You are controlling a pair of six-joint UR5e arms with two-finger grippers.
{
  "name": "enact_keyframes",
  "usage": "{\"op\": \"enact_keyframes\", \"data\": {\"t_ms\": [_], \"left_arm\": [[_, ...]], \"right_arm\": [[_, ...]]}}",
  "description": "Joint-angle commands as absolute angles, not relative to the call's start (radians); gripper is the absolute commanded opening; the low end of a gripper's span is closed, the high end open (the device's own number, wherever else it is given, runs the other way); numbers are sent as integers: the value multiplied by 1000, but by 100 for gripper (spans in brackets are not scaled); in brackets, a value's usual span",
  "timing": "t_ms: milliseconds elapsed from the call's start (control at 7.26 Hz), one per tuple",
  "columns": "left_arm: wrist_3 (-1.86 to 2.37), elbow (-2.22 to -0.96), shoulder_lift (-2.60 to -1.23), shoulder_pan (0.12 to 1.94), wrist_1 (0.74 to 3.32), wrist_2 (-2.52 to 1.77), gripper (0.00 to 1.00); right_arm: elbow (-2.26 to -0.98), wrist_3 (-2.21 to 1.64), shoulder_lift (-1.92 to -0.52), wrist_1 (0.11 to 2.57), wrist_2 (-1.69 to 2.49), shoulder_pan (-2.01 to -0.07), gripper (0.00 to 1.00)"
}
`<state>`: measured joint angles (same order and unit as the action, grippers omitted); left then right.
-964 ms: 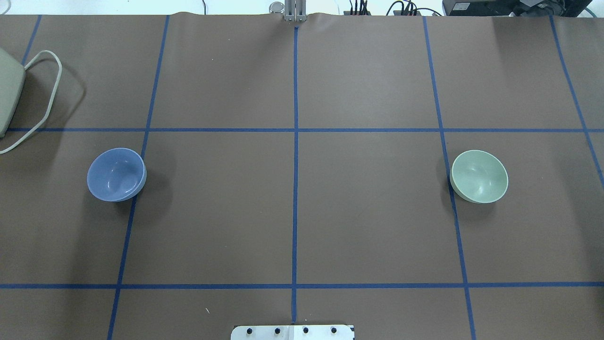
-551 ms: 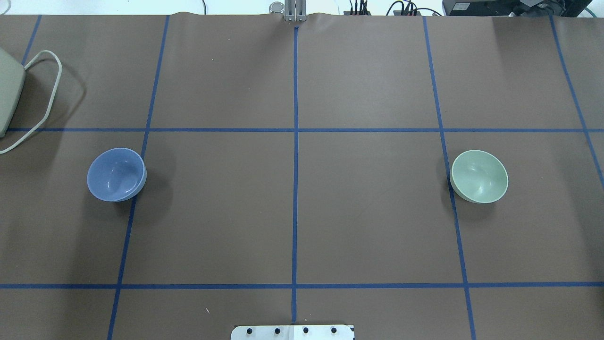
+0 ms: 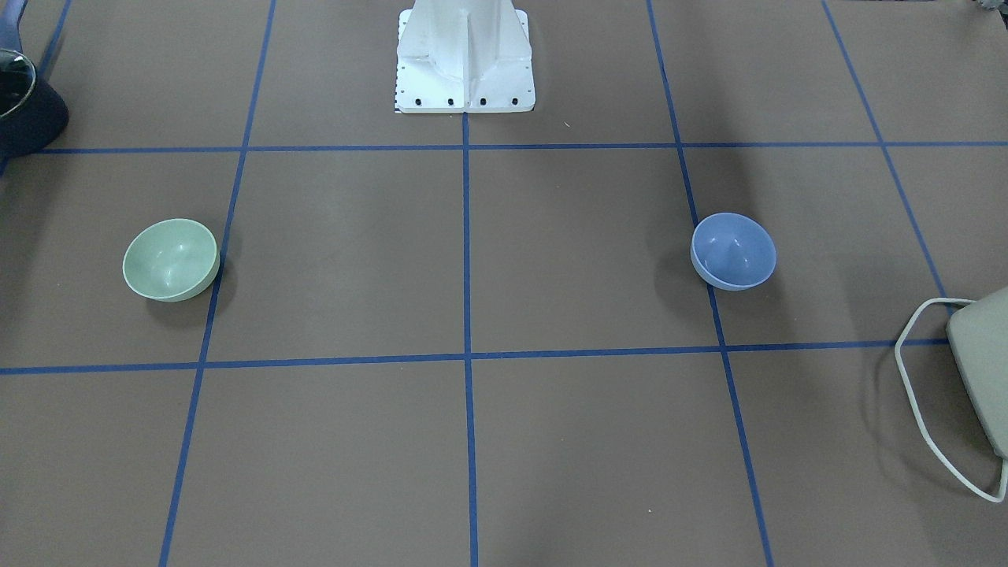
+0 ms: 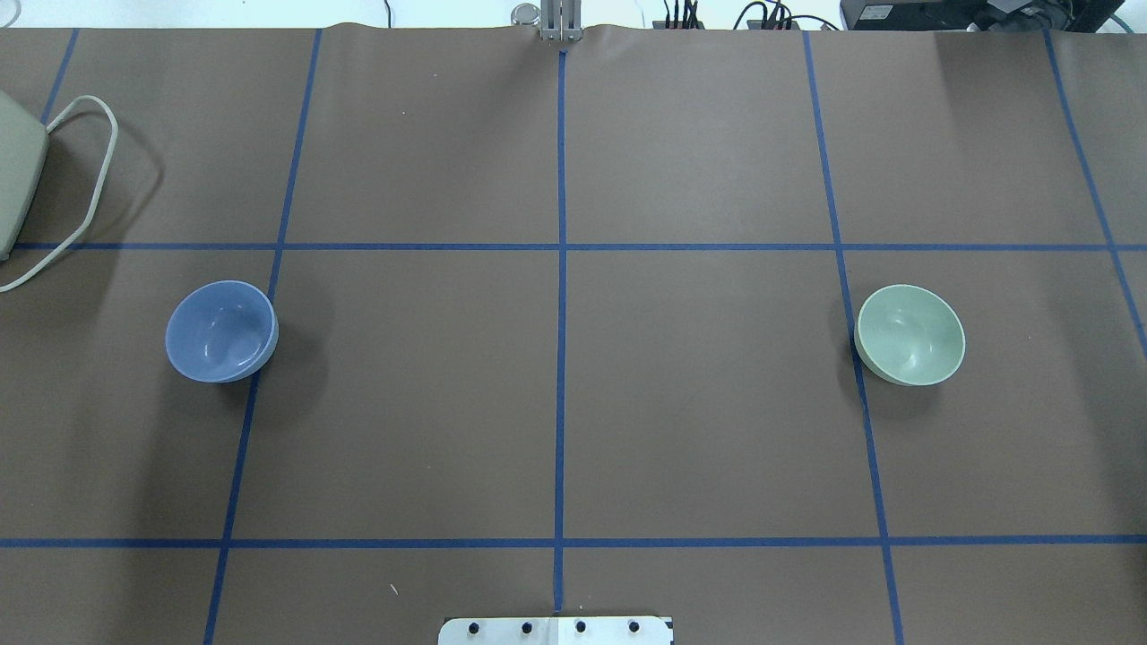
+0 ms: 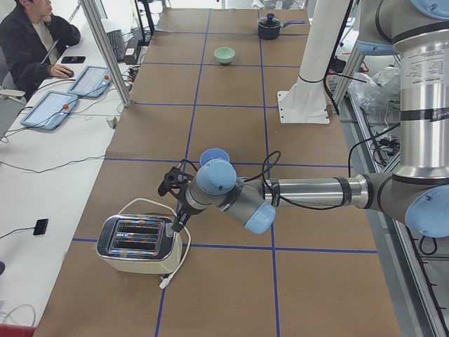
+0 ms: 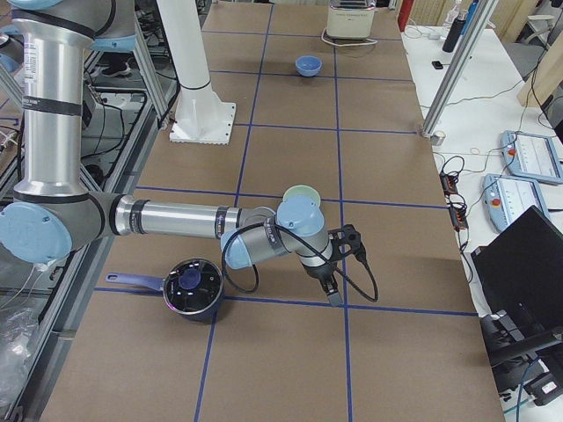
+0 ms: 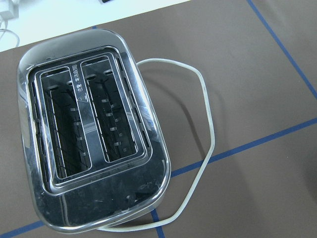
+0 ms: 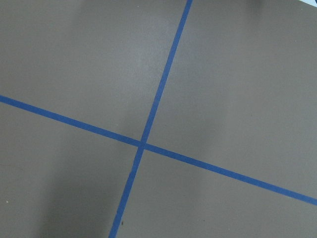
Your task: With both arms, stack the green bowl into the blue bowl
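The green bowl (image 4: 910, 334) stands upright on the right half of the brown table; it also shows in the front view (image 3: 170, 259). The blue bowl (image 4: 220, 331) stands upright on the left half, far from it, and shows in the front view (image 3: 733, 250). Both bowls are empty. My left gripper (image 5: 175, 223) shows only in the left side view, above the toaster beside the blue bowl (image 5: 212, 154). My right gripper (image 6: 334, 294) shows only in the right side view, just past the green bowl (image 6: 302, 192). I cannot tell whether either is open or shut.
A cream toaster (image 7: 89, 134) with a looped cord sits at the table's left end (image 4: 13, 170). A dark pot (image 6: 193, 287) stands at the right end near the right arm. The white pedestal (image 3: 465, 55) stands at the robot's side of the table.
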<state>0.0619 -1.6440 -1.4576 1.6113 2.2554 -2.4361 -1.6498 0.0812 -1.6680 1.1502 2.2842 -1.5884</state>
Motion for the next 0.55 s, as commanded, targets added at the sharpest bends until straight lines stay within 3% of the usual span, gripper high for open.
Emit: {"op": "enact_keyframes", "data": {"t_ms": [0,413], "left_arm": [[74,-1644,-1494,1538,2344,-2428,99],[426,-1638,-1543,1345,2338,-2404,99]], "right_arm": [[-1654,1,-1652,1147,2350,-1551,100],[-1718,-388,-1632,1047,2332,-1377,100]]}}
